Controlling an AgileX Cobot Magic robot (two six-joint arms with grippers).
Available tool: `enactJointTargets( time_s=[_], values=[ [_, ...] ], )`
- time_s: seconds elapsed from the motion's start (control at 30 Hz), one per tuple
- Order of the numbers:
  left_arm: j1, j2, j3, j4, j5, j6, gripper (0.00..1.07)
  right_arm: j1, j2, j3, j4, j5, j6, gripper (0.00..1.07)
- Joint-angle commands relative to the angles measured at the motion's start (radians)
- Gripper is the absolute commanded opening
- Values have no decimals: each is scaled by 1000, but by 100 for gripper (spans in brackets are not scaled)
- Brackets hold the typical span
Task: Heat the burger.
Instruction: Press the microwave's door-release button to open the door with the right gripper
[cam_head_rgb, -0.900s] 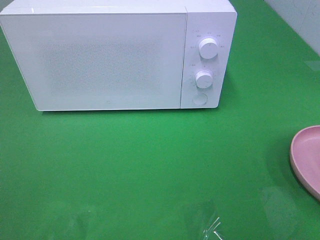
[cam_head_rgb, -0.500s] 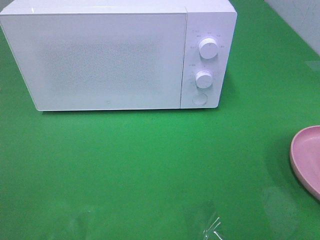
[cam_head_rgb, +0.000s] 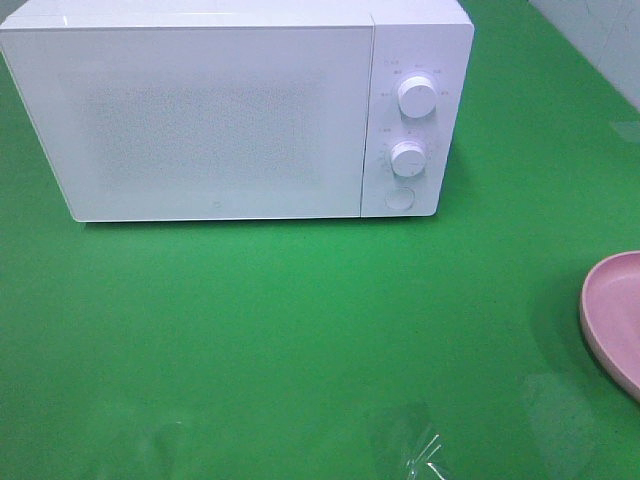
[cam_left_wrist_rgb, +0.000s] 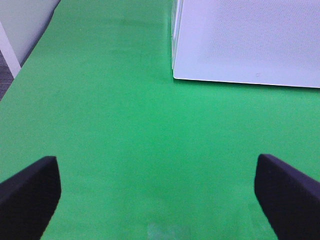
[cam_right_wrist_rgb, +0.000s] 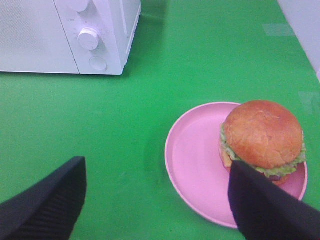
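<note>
The burger (cam_right_wrist_rgb: 262, 136), with a golden-brown bun and a green lettuce frill, sits on a shallow pink plate (cam_right_wrist_rgb: 197, 165) in the right wrist view. In the exterior high view only the plate's edge (cam_head_rgb: 612, 318) shows at the right border; the burger is out of view there. The white microwave (cam_head_rgb: 235, 110) stands at the back with its door shut; it also shows in the left wrist view (cam_left_wrist_rgb: 247, 40) and the right wrist view (cam_right_wrist_rgb: 65, 35). My right gripper (cam_right_wrist_rgb: 155, 207) is open, above the mat beside the plate. My left gripper (cam_left_wrist_rgb: 157, 192) is open over bare mat in front of the microwave's left corner.
The green mat (cam_head_rgb: 300, 330) covers the table. The microwave has two round knobs (cam_head_rgb: 417, 96) and a round button (cam_head_rgb: 399, 199) on its right panel. A scrap of clear film (cam_head_rgb: 425, 455) lies near the front edge. A white wall (cam_head_rgb: 600, 35) runs at the back right.
</note>
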Motion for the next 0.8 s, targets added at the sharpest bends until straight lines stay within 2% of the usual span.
enactJointTargets(
  time_s=[0.03,0.3,0.37,0.8],
  values=[
    [0,-20,3,0,-15,2,98,5,26,-11,-3,-49,6,75],
    [0,-20,3,0,-15,2,98,5,138,3,-4,-193,6,75],
    [0,-20,3,0,-15,2,98,5,195,28,-4,-288,6,75],
    [0,-20,3,0,-15,2,98,5,362,91,-4,-582,6,75]
  ],
)
